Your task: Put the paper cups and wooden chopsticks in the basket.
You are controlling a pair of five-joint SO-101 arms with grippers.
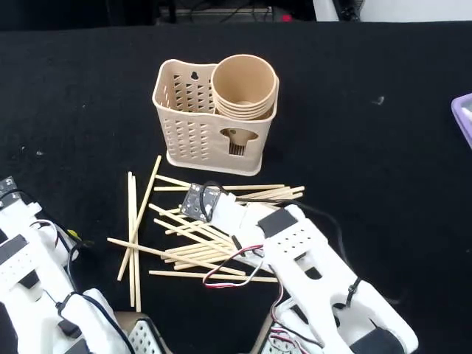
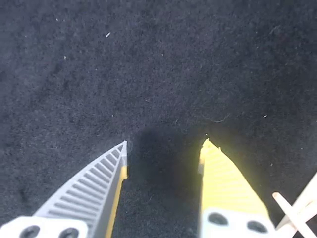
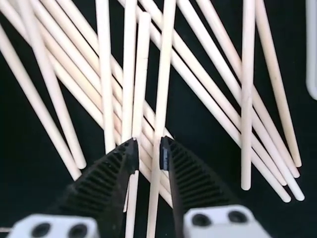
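The beige perforated basket (image 1: pixel 199 133) stands at the table's middle back, and a stack of paper cups (image 1: pixel 244 85) sits in one of its compartments. Many wooden chopsticks (image 1: pixel 193 240) lie crisscrossed on the black cloth in front of it. My right gripper (image 3: pixel 147 145) is low over this pile (image 3: pixel 163 74), its jaws a narrow gap apart, with one chopstick running up between them and another under one finger. My left gripper (image 2: pixel 165 145) hangs open over bare cloth at the near left, with a few chopstick ends (image 2: pixel 297 208) beside it.
A purple container's edge (image 1: pixel 463 114) shows at the far right. The right arm's white body (image 1: pixel 317 276) covers part of the pile. The left arm (image 1: pixel 33 280) sits at the near left corner. The basket's other compartment (image 1: pixel 184 88) holds nothing.
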